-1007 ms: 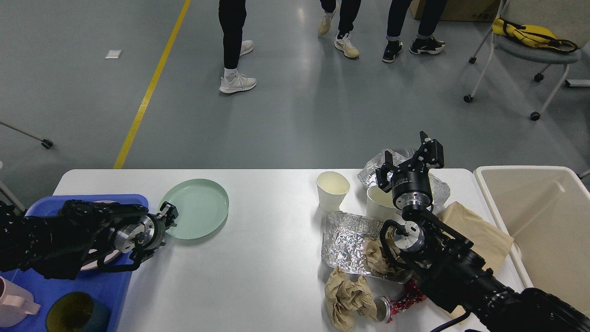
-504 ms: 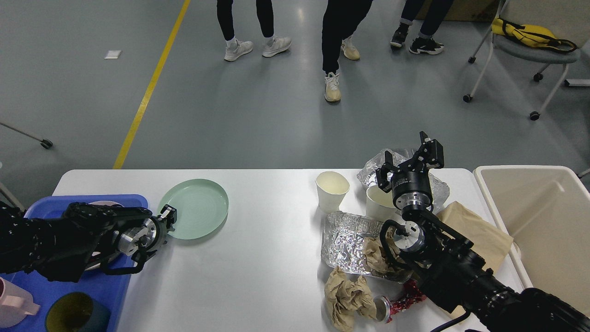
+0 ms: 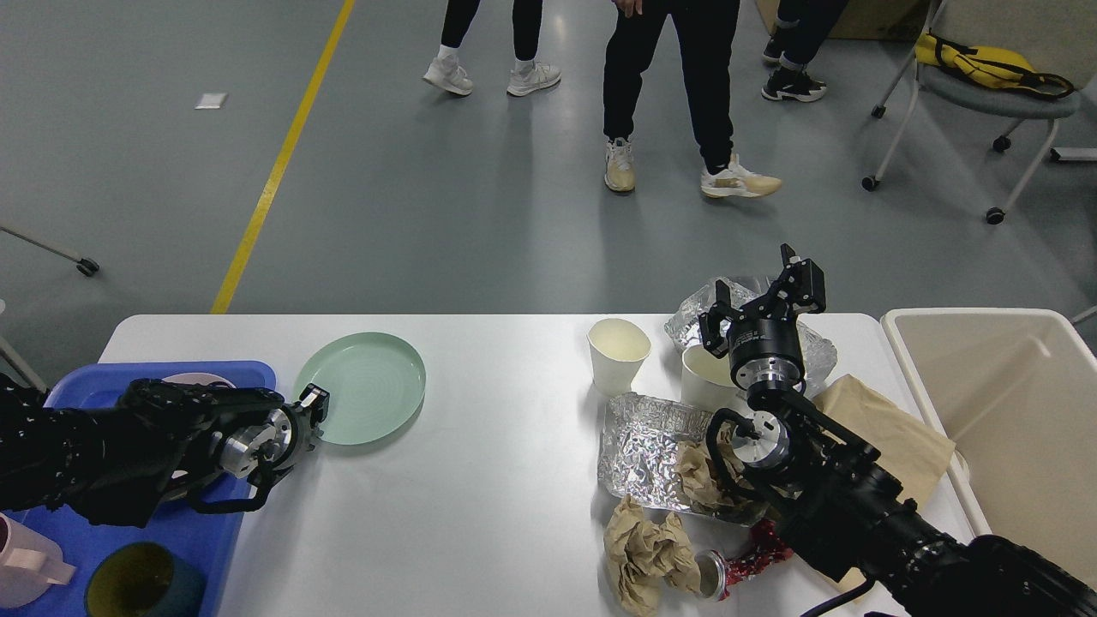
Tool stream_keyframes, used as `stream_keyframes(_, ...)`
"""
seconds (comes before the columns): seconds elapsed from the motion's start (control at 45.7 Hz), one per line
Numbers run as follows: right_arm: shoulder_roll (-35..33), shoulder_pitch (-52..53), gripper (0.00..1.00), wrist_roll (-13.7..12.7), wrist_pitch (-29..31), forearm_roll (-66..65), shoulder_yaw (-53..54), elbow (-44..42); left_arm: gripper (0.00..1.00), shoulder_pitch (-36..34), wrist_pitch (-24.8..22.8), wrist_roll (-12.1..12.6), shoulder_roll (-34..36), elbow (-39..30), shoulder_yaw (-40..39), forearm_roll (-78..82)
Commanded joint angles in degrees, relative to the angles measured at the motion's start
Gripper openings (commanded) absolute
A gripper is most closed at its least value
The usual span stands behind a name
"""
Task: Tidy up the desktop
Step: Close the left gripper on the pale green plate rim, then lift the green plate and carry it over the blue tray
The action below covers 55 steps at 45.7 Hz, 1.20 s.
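The white desktop (image 3: 497, 480) carries a pale green plate (image 3: 364, 386) at the left. My left gripper (image 3: 314, 406) is at the plate's near-left rim; it is small and dark, so its fingers cannot be told apart. My right gripper (image 3: 761, 296) is open and empty, raised over a crumpled foil sheet (image 3: 823, 347) and a paper cup (image 3: 704, 373) at the back right. A second paper cup (image 3: 619, 350) stands left of it. A foil tray (image 3: 647, 446) holds crumpled brown paper.
A blue tray (image 3: 201, 531) at the left holds a pink cup (image 3: 26, 566) and a dark mug (image 3: 141, 587). Crumpled brown paper (image 3: 643, 548), a crushed red can (image 3: 741, 564) and a brown paper bag (image 3: 887, 437) lie near my right arm. A beige bin (image 3: 1011, 403) stands at the right. People stand beyond the table.
My left gripper has slid slightly back toward me along the plate's rim. The plate and my right arm have not moved. The people behind have walked.
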Motion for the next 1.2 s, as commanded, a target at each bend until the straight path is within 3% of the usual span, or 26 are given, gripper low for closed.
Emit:
stream_keyframes(0.0,0.0,0.01,1.0,0.02,0.0,0.0,0.0,0.08,0.13,0.04,0.0,-0.18,-0.09,0.0,0.0,0.04)
stream_keyframes(0.372,0.0,-0.07,1.0,-0.06,0.0,0.0,0.0,-0.01,0.01,0.75,0.0,-0.35,0.09,0.0,0.0,0.04)
stream_keyframes(0.657,0.0,-0.08,1.0,0.02,0.0,0.0,0.0,-0.01,0.0,0.13,0.0,0.09,0.18,-0.26,-0.09,0.04)
stream_keyframes(0.832,0.0,-0.08,1.0,0.02,0.0,0.0,0.0,-0.01,0.0,-0.74,-0.26,0.7,0.44,-0.7,-4.04,0.13)
stream_keyframes(0.985,0.0,-0.08,1.0,0.02,0.0,0.0,0.0,-0.01,0.0,-4.43,-0.79,4.74,0.88,-3.59,-4.57,0.31)
stream_keyframes(1.095,0.0,-0.08,1.0,0.02,0.0,0.0,0.0,-0.01,0.0,-10.32,-1.93,9.66,3.16,-9.92,-4.22,0.31)
stream_keyframes(1.182,0.0,0.01,1.0,0.02,0.0,0.0,0.0,-0.01,0.0,-15.15,-3.77,11.68,7.29,-15.89,-3.78,0.31)
